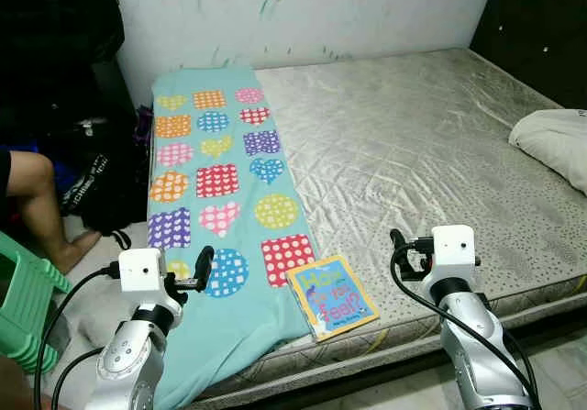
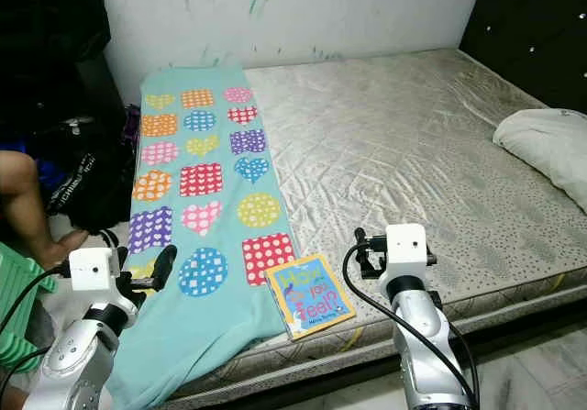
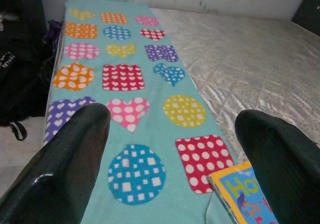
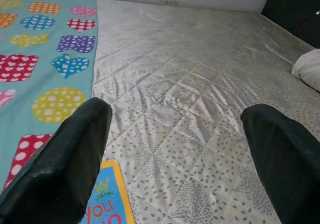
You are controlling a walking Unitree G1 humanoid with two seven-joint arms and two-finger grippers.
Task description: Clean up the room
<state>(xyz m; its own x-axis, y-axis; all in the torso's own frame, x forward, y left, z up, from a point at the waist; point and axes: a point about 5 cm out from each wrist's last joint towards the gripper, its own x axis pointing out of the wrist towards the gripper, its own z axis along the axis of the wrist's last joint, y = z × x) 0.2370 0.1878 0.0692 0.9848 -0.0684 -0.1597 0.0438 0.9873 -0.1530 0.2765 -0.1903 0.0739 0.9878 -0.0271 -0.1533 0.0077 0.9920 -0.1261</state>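
Observation:
A colourful children's book (image 1: pixel 332 296) lies flat near the front edge of the grey quilted mattress (image 1: pixel 413 144). Part of the book overlaps a teal blanket (image 1: pixel 220 181) printed with dotted hearts, circles and squares, which runs down the bed's left side and hangs over its front edge. My left gripper (image 1: pixel 197 272) hovers open over the blanket's lower end, left of the book. My right gripper (image 1: pixel 401 254) hovers open above the mattress, just right of the book. The wrist views show the book's corner (image 3: pixel 245 194) (image 4: pixel 107 199) beyond my spread fingers (image 3: pixel 65 159) (image 4: pixel 60 159).
A white pillow (image 1: pixel 555 139) lies at the bed's right edge. Left of the bed are a black bag (image 1: pixel 101 185), a person's bare leg (image 1: pixel 37 204) and a green plastic stool (image 1: pixel 23 309). A scribbled white wall (image 1: pixel 303 11) stands behind the bed.

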